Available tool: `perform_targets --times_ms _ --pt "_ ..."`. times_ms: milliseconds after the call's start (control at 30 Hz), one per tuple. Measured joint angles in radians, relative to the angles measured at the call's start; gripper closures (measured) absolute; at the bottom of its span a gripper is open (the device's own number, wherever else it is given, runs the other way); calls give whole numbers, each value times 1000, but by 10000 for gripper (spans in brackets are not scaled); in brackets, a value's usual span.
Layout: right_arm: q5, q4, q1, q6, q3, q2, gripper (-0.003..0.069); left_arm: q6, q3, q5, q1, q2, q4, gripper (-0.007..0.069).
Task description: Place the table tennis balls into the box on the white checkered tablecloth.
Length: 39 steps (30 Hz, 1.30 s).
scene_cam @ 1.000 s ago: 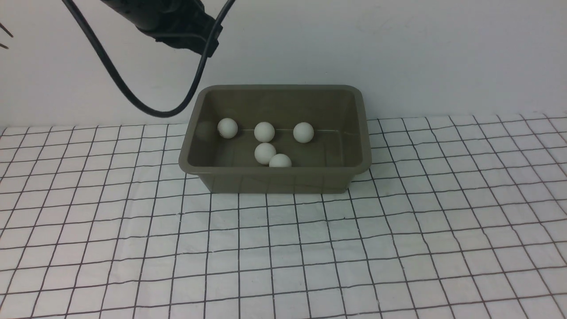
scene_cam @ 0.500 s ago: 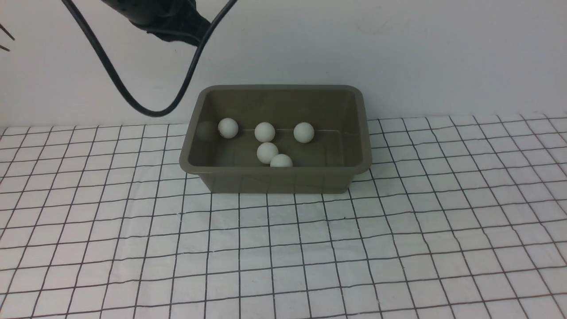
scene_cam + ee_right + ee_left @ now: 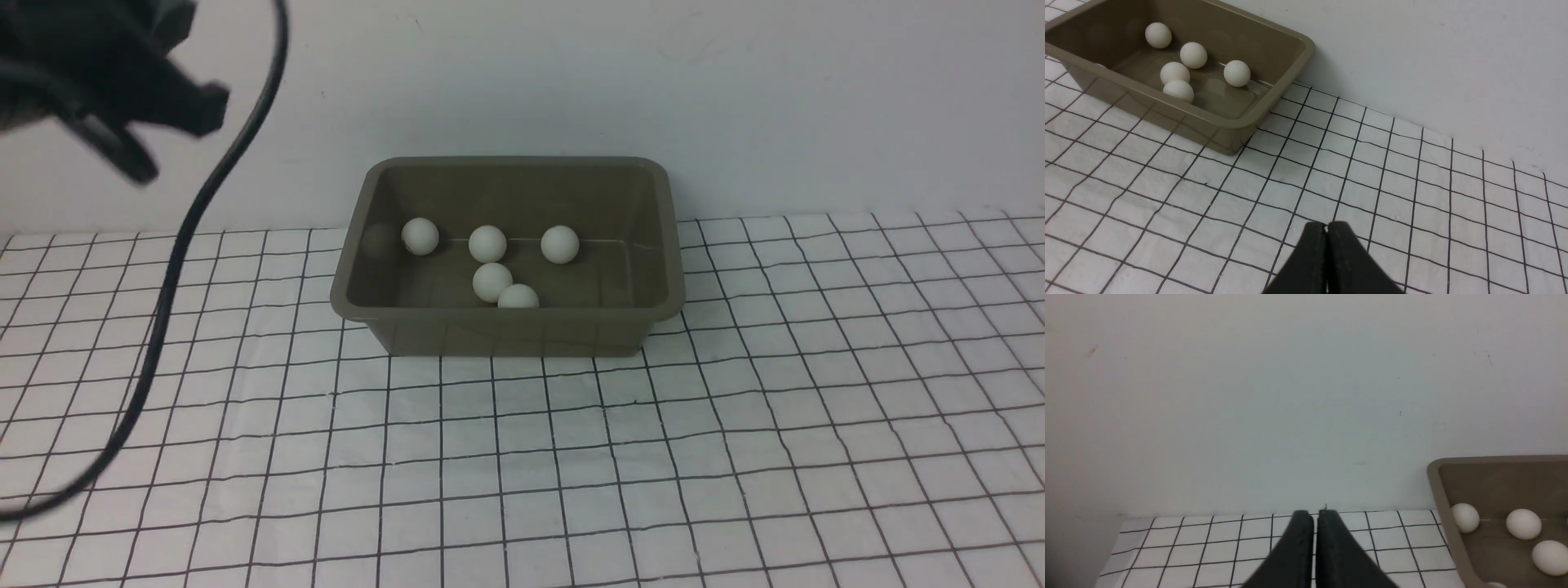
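1. Right now the box [image 3: 506, 327], an olive-green tub with rounded corners and a flared rim, stands on the white checkered tablecloth [image 3: 735, 425] close to the pale wall [image 3: 735, 98] at the far edge of the cloth

2. Five table tennis balls [image 3: 487, 243] show inside the box in the front view: three in a row toward the far wall of the tub and two nearer the front wall, those two touching or nearly so, with the nearest one partly hidden behind the front rim

3. The right wrist view shows the same five balls on the floor of the tub, none of them on the cloth around it

4. The left gripper [image 3: 1315, 514] has its two dark fingers [image 3: 1300, 547] pressed together with only a thin line between them and nothing pinched; it hangs above the cloth beside the left end of the box, pointing at the wall

5. In the front view the left arm [image 3: 106, 73] is a blurred dark mass in the upper left corner, well apart from the box, with a black cable [image 3: 175, 269] looping down from it across the cloth

6. The right gripper [image 3: 1326, 228] is likewise pressed together and holds nothing, over bare cloth well to the right of the box; it does not show in the front view
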Motion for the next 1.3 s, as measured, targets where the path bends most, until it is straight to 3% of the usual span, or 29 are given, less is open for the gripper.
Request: perform_targets --times_ms 567,867,1300 --pt "0 -1 0 0 0 0 676 40 497 8 22 -653 -63 629" --pt "0 -1 0 0 0 0 676 45 522 154 22 -767 -62 629" --pt "1 -1 0 0 0 0 676 164 522 375 22 -778 -40 629"
